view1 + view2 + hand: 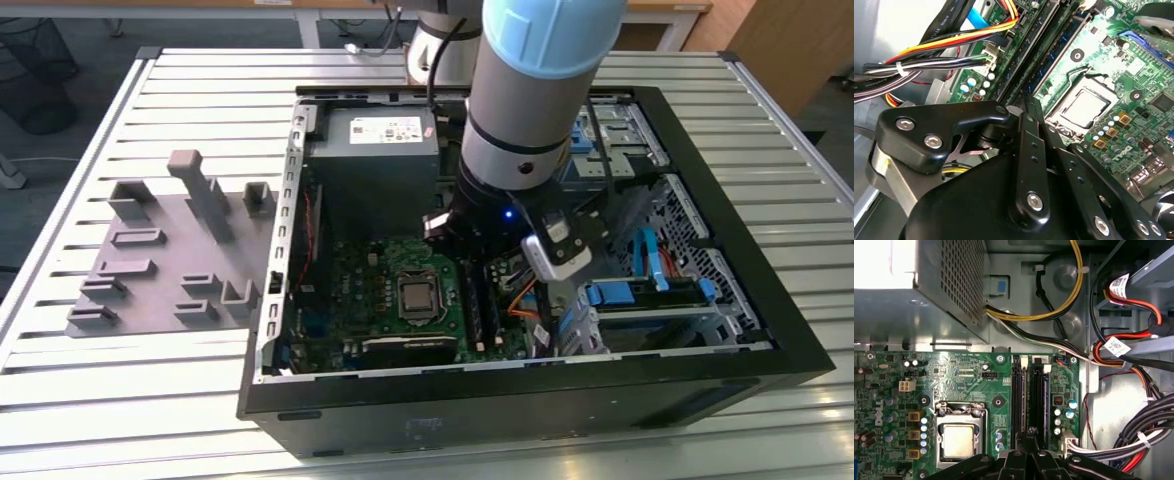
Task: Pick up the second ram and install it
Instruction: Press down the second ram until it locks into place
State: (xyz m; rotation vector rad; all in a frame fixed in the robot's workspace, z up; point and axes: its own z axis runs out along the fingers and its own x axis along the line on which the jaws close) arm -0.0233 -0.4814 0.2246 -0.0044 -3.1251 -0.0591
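Observation:
My gripper (1029, 432) hangs inside the open computer case (747, 300), low over the memory slots (1029, 390) on the green motherboard (959, 375). Its black fingertips are pressed together in both wrist views, and no stick shows between them. In the second wrist view the gripper (1024, 102) sits at one end of the dark slots (1029, 55). A narrow blue-green board (1066, 42) stands seated in the slot beside them. I cannot tell whether it is the second ram. The gripper covers only the far end of the slots in the exterior view.
The grey fixture (160, 260) with upright blocks lies outside the case on the exterior view's left. The power supply (929, 300) and cable bundles (1134, 365) crowd around the slots. The processor socket (958, 437) lies beside them. A drive cage (654, 290) fills the case's other side.

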